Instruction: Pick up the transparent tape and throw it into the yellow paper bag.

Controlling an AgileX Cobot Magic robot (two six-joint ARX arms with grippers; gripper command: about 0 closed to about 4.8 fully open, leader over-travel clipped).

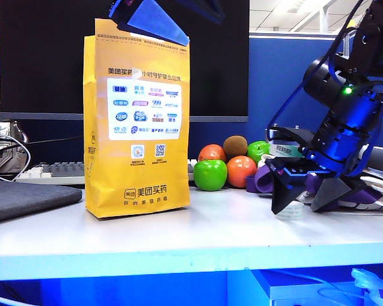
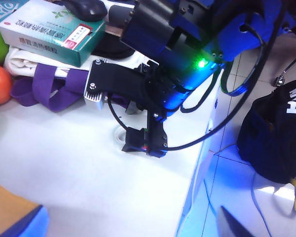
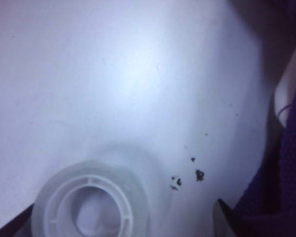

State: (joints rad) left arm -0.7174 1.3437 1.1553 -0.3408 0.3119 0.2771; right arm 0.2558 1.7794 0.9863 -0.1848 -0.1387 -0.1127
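Observation:
The transparent tape (image 3: 89, 202) is a whitish translucent ring lying flat on the white table (image 3: 113, 74). My right gripper (image 3: 116, 227) is open and lowered round it, one dark fingertip on each side. From the exterior view the tape (image 1: 292, 209) sits low between the black fingers of the right gripper (image 1: 304, 201). The yellow paper bag (image 1: 137, 121) stands upright at the left. My left gripper (image 1: 150, 19) hangs open at the bag's top edge, its blue fingers spread wide. In the left wrist view the left gripper (image 2: 126, 224) has a bag corner (image 2: 5, 205) beside one fingertip.
Apples and oranges (image 1: 226, 167) lie behind, between the bag and the right arm. A purple-and-white strap (image 1: 265, 178) and a medicine box (image 2: 49, 29) lie beside the tape. A keyboard (image 1: 57, 171) and a dark mat (image 1: 25, 197) are at the left. The table edge (image 2: 197, 163) is close to the tape.

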